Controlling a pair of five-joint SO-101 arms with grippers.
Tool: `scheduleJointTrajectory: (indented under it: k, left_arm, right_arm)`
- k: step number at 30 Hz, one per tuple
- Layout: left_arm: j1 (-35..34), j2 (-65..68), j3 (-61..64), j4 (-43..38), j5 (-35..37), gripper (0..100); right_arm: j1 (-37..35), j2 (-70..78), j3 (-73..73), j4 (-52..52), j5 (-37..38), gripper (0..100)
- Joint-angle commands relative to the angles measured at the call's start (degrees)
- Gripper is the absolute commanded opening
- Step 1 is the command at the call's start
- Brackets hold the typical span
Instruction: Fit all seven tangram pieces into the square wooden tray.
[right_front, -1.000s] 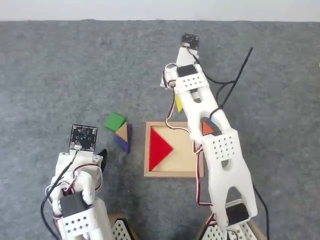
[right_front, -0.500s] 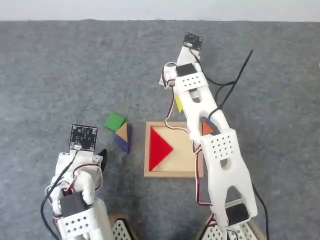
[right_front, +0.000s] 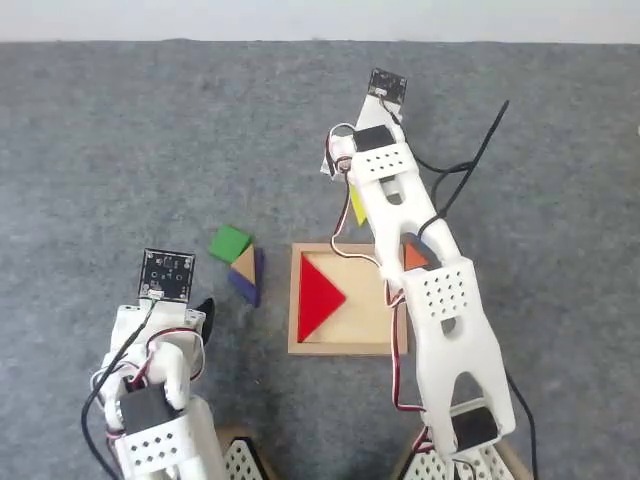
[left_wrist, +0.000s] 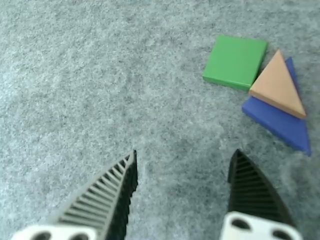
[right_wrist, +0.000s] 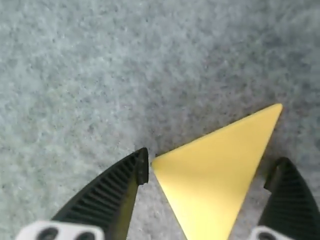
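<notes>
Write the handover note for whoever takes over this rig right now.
Left gripper: open, over bare carpet, short of the green square, tan triangle and blue piece. The tan one lies partly on the blue.
Right gripper: open, fingers on either side of the yellow triangle, which lies flat on the carpet beyond the tray.
Done: the red triangle is in the tray.
Orange piece: by the tray's right rim, partly hidden under the right arm.
Left: grasp the yellow triangle, then place every other piece.
</notes>
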Motion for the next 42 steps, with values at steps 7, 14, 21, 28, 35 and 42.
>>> scheduleJointTrajectory:
  k: [7, 14, 21, 28, 35, 42]
  left_arm:
    - [0.00, 0.26, -0.40, -0.18, -0.62, 28]
    - [0.00, 0.26, -0.40, -0.18, -0.62, 28]
    - [0.00, 0.26, -0.40, -0.18, -0.62, 28]
    - [0.00, 0.26, -0.40, -0.18, -0.62, 28]
    - [0.00, 0.26, -0.40, -0.18, -0.62, 28]
    - [0.00, 0.26, -0.40, -0.18, -0.62, 28]
  right_arm:
    - [0.84, 1.01, 0.09, 2.51, -0.62, 37.2]
    - [0.84, 1.01, 0.09, 2.59, -0.53, 19.4]
    - [0.84, 1.01, 0.18, 5.23, -0.53, 19.1]
    - [0.92, 0.40, -1.05, 11.21, -0.53, 18.8]
    - [3.21, 0.84, -9.58, 23.69, 0.09, 18.8]
    - [6.73, 1.01, -14.33, 31.87, 7.74, 18.8]
